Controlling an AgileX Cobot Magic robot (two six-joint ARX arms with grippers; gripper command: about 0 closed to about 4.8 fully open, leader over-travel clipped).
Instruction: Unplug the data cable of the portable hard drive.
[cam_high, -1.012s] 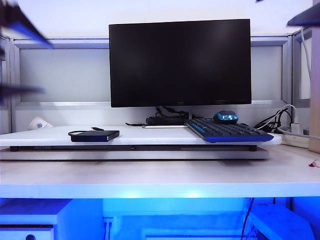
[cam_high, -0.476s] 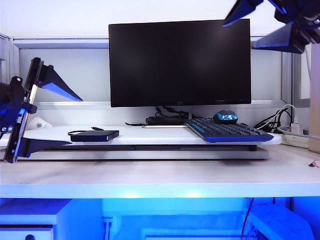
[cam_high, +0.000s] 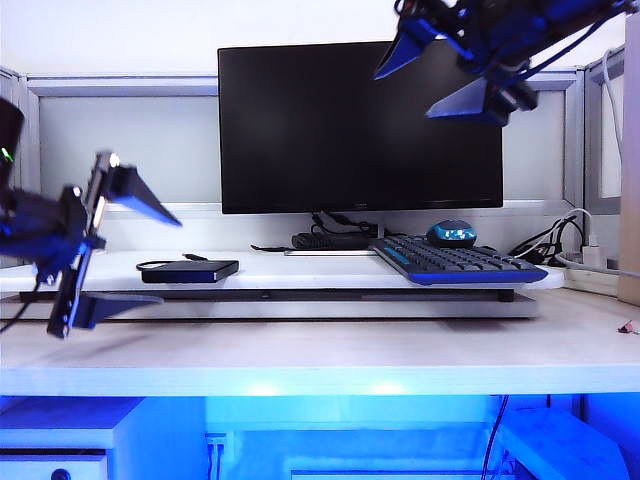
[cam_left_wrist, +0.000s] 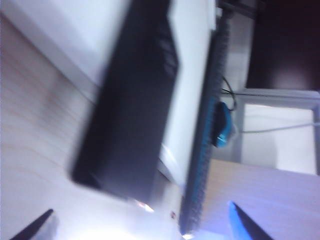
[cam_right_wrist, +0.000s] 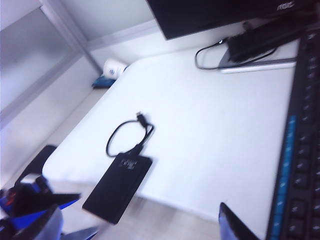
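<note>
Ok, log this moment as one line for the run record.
left gripper: open, near drive | right gripper: open, high by monitor | data cable: plugged into portable hard drive

Portable hard drive (cam_high: 190, 271) on the shelf's (cam_high: 300, 270) left, data cable (cam_right_wrist: 127, 137) behind it, keyboard (cam_high: 455, 263) at right

A small flat black portable hard drive (cam_right_wrist: 118, 188) with faint pale lettering and its thin black looped data cable (cam_right_wrist: 126, 135) lie on a white raised board (cam_right_wrist: 210, 130) beside a black keyboard (cam_high: 455, 262) edged in blue, over a pale wood-grain tabletop (cam_high: 320, 350).
</note>
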